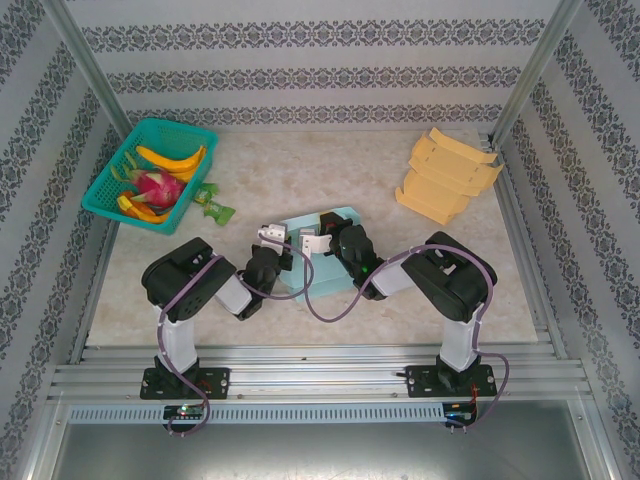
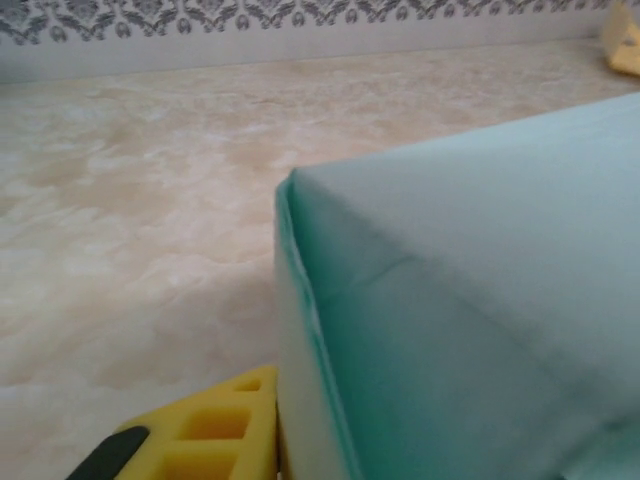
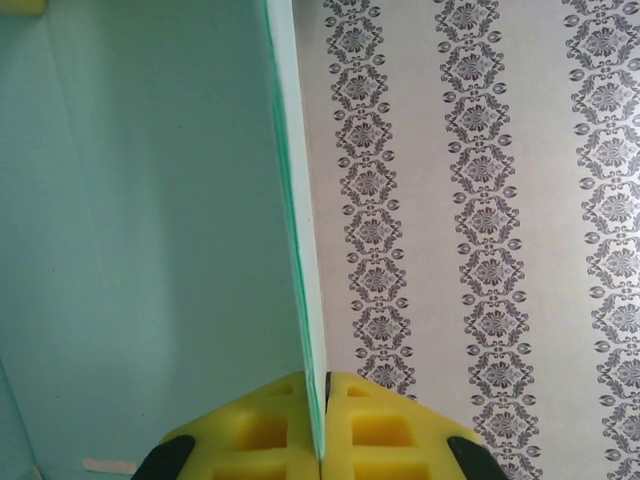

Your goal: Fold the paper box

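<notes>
One paper box (image 3: 150, 250) edge clamped in right jaws; fruit basket, green packets and yellow cardboard around.

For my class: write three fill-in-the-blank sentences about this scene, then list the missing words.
The right gripper is ____ on a thin wall of the pale teal paper box.
The green plastic basket holds yellow bananas and a pink ____.
The stack of yellow cardboard blanks lies far ____ on the table.
Missing: shut; dragon fruit; right.

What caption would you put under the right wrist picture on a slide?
Yellow pads of the right gripper pinch a thin panel edge of the teal paper box, patterned wall behind.
</notes>
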Robot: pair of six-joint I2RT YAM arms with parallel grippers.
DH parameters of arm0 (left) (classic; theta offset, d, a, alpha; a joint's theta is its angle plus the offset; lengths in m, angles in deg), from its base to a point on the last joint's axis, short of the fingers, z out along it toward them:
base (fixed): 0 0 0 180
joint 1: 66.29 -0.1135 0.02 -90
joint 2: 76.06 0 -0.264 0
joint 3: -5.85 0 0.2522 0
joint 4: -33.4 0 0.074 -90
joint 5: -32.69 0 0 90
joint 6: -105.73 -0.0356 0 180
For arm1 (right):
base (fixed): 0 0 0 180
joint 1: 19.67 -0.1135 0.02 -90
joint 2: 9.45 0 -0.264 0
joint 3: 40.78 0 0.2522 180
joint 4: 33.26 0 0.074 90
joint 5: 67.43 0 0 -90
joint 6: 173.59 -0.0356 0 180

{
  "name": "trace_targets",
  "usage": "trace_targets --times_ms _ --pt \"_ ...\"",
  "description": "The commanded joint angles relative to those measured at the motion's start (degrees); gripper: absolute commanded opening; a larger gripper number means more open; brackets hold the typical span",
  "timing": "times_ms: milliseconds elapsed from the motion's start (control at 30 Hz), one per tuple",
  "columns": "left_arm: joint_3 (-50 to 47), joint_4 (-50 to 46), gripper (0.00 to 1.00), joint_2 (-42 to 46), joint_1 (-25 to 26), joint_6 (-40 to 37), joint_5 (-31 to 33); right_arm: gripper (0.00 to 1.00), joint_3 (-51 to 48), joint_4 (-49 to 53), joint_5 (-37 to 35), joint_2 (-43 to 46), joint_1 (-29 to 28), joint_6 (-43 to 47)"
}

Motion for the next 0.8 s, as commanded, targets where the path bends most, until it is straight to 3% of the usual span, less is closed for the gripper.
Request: trace_targets --times_ms 0,67,333,467,567,667,767 --pt "3.0 -2.7 0.1 -0.3 0.6 2.0 13.2 0.0 -1.1 2.8 2.7 -1.8 -0.4 -4.4" --pt "3.5 -5.9 0.0 -0.1 0.5 5.2 19.4 0.0 -1.1 2.8 2.3 -1.8 -0.4 -4.7" --pt "9.7 -23.7 0.0 0.7 -0.1 13.0 28.8 0.0 -0.9 3.0 1.2 -1.6 -0.4 -5.9" --pt "10.4 -26.2 0.0 1.3 -1.1 14.6 24.7 0.0 -0.8 3.0 1.0 -1.6 -0.4 -6.8" --pt "9.7 -22.1 0.02 1.4 -1.4 11.0 17.4 0.0 -0.7 3.3 1.0 -1.6 -0.3 -7.5" --pt "8.2 -19.6 0.22 2.3 -1.4 10.0 13.0 0.0 0.1 4.3 0.0 -1.6 -0.4 -8.3" --pt "5.5 -17.3 0.3 4.8 -1.3 10.0 11.6 0.0 0.3 4.4 -1.0 -1.7 -0.5 -8.7"
